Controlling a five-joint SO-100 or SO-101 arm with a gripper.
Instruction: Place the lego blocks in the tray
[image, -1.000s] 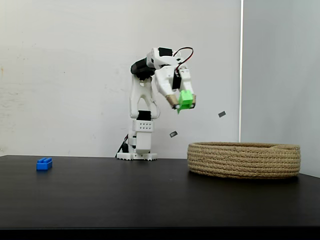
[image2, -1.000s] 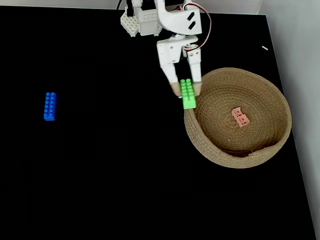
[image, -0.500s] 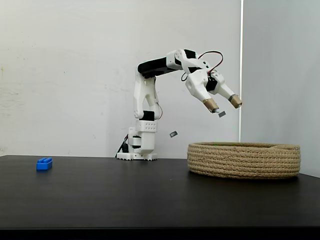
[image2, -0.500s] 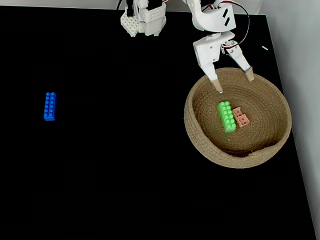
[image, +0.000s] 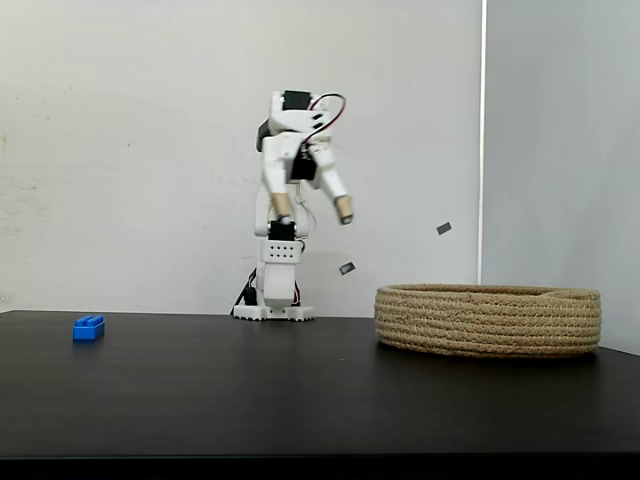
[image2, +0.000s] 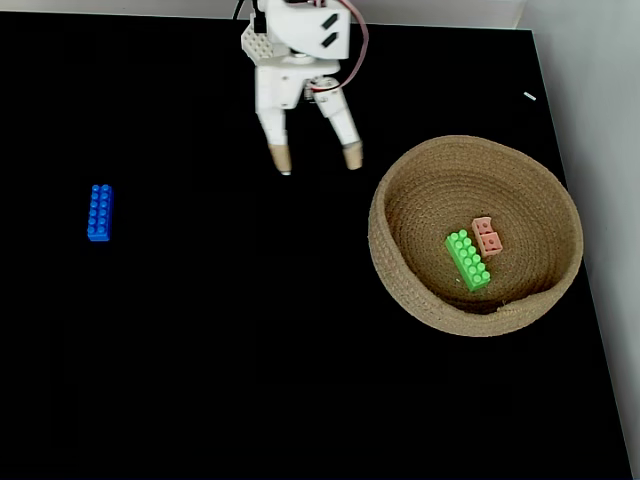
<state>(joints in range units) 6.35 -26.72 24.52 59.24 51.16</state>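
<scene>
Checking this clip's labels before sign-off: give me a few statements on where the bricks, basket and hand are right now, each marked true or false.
1. The green brick lies inside the basket. True.
2. The blue brick is in the basket. False: it lies on the table, far to the left in both fixed views.
3. The hand is open and holds nothing. True.
4. The pink brick sits on the table outside the basket. False: it is in the basket, next to the green brick.
5. The hand hangs above the basket. False: it is left of it.

Matte black table (image: 300, 390), plain white wall (image: 130, 150), pale corner panel (image: 560, 140)
</scene>
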